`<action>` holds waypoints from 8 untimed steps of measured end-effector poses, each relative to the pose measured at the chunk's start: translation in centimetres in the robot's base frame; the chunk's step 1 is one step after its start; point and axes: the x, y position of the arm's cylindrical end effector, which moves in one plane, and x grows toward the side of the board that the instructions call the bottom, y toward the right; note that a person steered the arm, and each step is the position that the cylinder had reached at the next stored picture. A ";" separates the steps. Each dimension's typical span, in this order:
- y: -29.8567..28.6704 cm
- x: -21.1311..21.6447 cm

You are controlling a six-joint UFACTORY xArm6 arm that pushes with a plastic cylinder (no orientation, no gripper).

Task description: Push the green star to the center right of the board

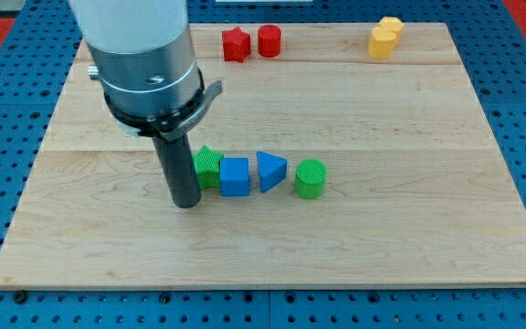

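The green star (207, 166) lies left of the board's middle, partly hidden by my rod. My tip (186, 203) rests on the board right at the star's left lower side, touching or nearly touching it. A blue cube (234, 176) sits against the star's right side. A blue triangle (270, 171) lies just right of the cube, and a green cylinder (310, 178) stands right of the triangle. These blocks form a row running toward the view's right.
A red star-like block (236, 44) and a red cylinder (269, 40) sit at the top middle of the wooden board (409, 228). Two yellow blocks (384, 38) sit together at the top right. Blue pegboard surrounds the board.
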 end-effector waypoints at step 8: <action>3.0 -10.7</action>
